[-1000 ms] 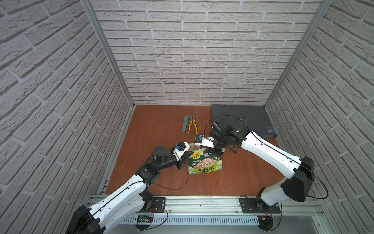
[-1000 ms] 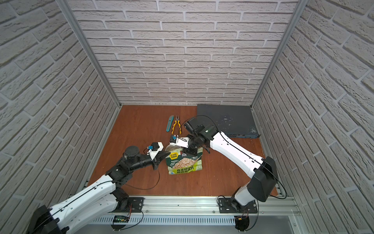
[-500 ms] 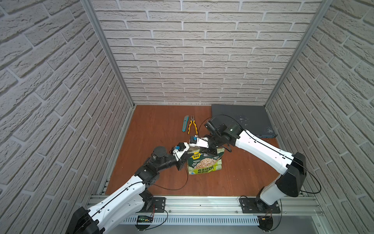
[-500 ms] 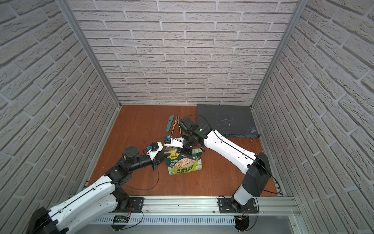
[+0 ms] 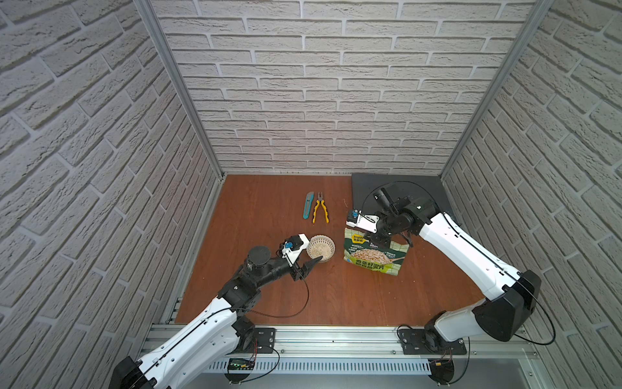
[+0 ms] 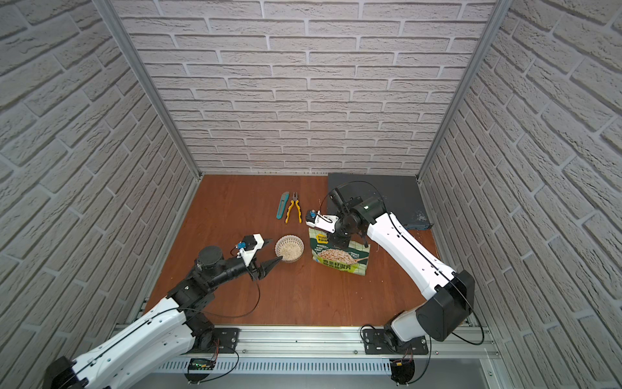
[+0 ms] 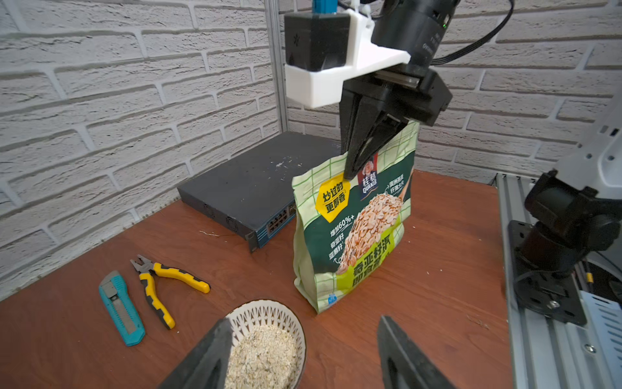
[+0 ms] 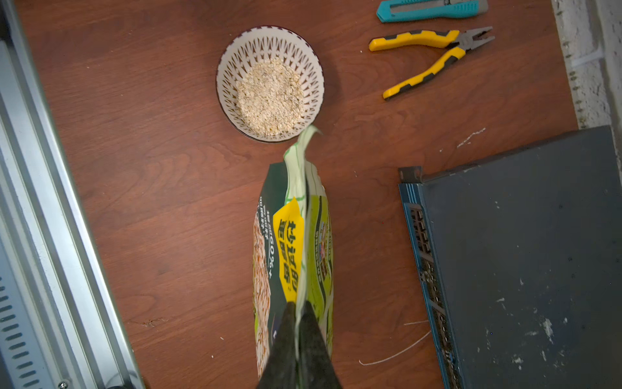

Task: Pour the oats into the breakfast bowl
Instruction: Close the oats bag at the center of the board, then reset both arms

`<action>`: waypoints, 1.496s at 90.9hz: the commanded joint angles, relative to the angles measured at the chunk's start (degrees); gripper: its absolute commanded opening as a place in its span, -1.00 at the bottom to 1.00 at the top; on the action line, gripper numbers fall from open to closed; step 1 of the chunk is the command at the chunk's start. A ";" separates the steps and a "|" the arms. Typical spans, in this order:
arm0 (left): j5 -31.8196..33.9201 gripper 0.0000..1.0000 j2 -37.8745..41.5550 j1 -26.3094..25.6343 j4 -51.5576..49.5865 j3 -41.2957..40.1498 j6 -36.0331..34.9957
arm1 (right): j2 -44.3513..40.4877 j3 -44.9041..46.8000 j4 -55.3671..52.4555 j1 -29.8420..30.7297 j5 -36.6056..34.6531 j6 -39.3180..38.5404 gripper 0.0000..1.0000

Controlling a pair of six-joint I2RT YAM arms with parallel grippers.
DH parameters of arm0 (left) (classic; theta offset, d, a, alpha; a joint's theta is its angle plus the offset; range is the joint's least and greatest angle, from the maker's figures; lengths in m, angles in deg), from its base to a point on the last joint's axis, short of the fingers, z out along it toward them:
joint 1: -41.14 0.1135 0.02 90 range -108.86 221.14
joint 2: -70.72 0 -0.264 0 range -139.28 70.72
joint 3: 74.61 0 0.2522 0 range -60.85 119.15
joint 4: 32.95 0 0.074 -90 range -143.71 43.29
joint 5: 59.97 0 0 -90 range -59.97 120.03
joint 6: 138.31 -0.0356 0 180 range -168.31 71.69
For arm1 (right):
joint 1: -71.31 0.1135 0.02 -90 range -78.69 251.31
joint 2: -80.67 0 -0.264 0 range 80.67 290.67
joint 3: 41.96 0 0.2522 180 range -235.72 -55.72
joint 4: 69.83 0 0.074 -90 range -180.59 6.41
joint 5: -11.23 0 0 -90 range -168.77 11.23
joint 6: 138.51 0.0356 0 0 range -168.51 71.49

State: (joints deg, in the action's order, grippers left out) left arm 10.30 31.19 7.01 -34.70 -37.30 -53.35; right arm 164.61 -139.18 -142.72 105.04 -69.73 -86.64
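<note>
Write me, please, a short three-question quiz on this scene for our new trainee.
1. True or false: oats lie in the breakfast bowl.
2. What is the right tool shut on? A) the top edge of the pouch; B) the breakfast bowl; C) nothing.
3. Fill in: the yellow-handled pliers lie beside a teal ____.
Key: 1 true; 2 A; 3 utility knife.
</note>
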 commanded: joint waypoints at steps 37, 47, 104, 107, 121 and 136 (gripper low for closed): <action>17.89 0.84 0.55 2.39 -2.21 3.09 4.52 | 0.24 -2.74 7.00 -2.48 -1.23 7.32 -0.08; 23.40 0.89 -0.04 5.17 -6.40 6.39 7.30 | -2.33 -3.49 9.21 -3.15 -5.24 12.61 0.17; 51.68 0.96 1.09 24.35 -21.51 5.53 23.93 | -38.63 35.12 33.08 -33.54 -23.70 44.00 0.99; 52.65 0.96 0.98 24.52 -21.43 5.01 24.01 | -38.78 37.49 34.60 -34.03 -24.06 45.48 0.99; 55.91 0.96 0.92 25.16 -20.80 3.17 23.62 | -37.46 49.70 48.08 -34.26 -22.69 51.56 0.99; 55.75 0.96 1.67 26.48 -14.98 -0.26 22.16 | -31.12 60.06 66.76 -34.18 -20.44 53.30 0.99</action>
State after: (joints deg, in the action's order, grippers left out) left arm 64.14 32.02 32.35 -55.16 -35.23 -30.40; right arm 129.64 -83.09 -94.48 70.97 -91.37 -37.05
